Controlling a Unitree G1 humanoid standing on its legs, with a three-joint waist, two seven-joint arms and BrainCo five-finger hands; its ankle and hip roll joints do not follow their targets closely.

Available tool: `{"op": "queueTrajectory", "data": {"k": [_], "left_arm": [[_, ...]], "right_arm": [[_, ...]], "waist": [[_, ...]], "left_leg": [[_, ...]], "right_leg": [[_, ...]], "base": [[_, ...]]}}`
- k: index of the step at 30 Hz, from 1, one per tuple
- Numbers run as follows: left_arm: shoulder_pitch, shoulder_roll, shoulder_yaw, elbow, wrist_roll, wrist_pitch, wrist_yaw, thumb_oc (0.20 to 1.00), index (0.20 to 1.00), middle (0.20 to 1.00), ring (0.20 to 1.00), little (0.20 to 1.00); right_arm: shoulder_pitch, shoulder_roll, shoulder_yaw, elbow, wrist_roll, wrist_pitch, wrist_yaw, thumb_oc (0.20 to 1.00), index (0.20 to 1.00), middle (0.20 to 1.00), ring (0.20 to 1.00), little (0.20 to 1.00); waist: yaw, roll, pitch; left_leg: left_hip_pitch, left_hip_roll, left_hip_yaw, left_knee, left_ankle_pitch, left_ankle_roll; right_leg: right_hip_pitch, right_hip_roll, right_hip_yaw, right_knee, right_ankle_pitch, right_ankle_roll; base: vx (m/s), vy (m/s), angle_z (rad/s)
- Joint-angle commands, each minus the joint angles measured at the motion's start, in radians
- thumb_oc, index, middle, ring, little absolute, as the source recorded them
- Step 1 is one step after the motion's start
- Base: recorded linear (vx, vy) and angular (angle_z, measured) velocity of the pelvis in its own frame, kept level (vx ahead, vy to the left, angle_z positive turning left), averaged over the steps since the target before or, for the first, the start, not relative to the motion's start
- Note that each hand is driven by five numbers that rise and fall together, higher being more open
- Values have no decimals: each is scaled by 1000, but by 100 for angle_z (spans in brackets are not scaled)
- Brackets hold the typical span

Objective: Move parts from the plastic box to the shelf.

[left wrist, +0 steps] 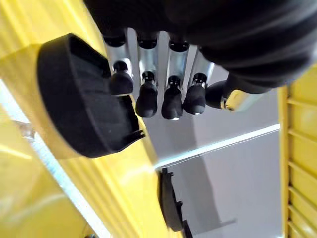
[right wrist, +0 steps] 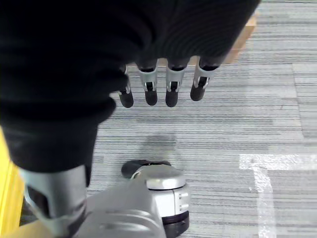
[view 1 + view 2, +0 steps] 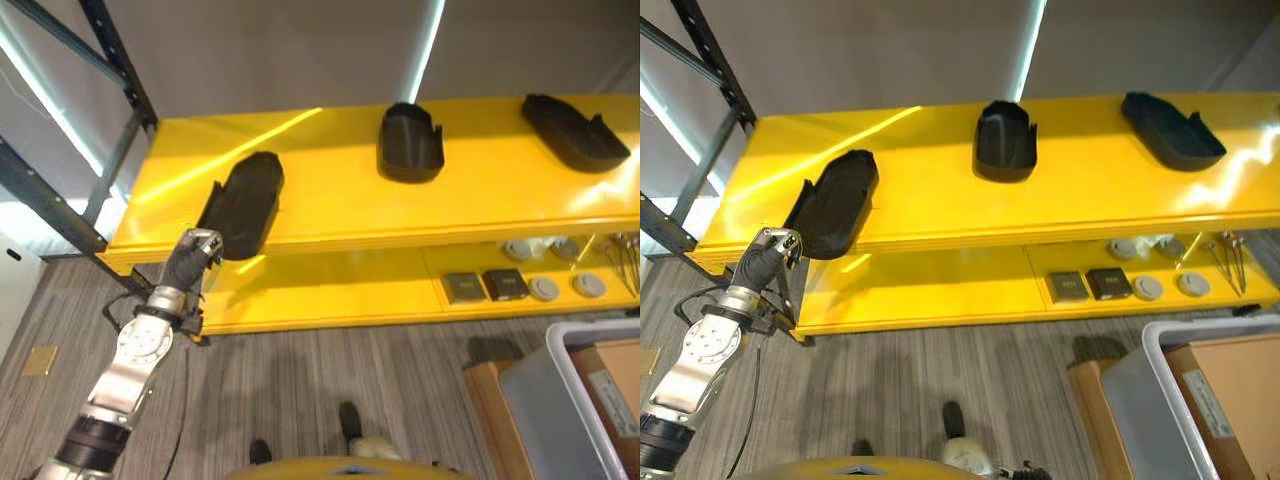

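Three black moulded parts lie on the yellow shelf's top board (image 3: 340,205): one at the left (image 3: 245,200), one in the middle (image 3: 410,142), one at the right (image 3: 575,130). My left hand (image 3: 192,258) is raised to the shelf's front edge just below the left part (image 1: 79,104), closed; its fingers (image 1: 148,96) grip the near end of the part. My right hand (image 2: 158,87) hangs open over the carpet with nothing in it. The grey plastic box (image 3: 545,400) stands at the lower right.
A lower yellow board (image 3: 330,288) carries small dark boxes (image 3: 485,286) and round discs (image 3: 565,286) at its right. Dark steel uprights (image 3: 120,60) frame the shelf's left end. A cardboard box (image 3: 610,385) sits in the plastic box, with another brown one (image 3: 482,400) beside it. Grey carpet (image 3: 330,370) lies between.
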Motion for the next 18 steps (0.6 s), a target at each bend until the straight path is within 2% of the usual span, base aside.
{"op": "queueTrajectory", "data": {"k": [1,8,18], "left_arm": [[-68,2,62,-16,2,-37,-9,200,200,200,200,200],[-97,-17,36,50,22,-27,5,200,200,200,200,200],[-250,-40,2,153,59,-24,85,200,200,200,200,200]], "right_arm": [[-38,5,18,46,-4,-6,-1,1000,1000,1000,1000,1000],[-43,-9,17,31,5,-9,-12,1000,1000,1000,1000,1000],[-65,-12,54,-9,17,-19,-27,1000,1000,1000,1000,1000]], "waist": [[-13,-5,24],[-27,9,51],[-49,15,70]], "left_leg": [[10,55,-32,0,-7,-35],[-19,60,-30,0,5,-42],[-49,68,-19,0,15,-50]], "right_leg": [[30,-64,-22,8,-11,74],[5,-59,-23,4,-6,71],[-30,-52,-14,4,3,69]], "base": [[0,-17,-4],[-4,-4,0],[0,-3,-1]]}}
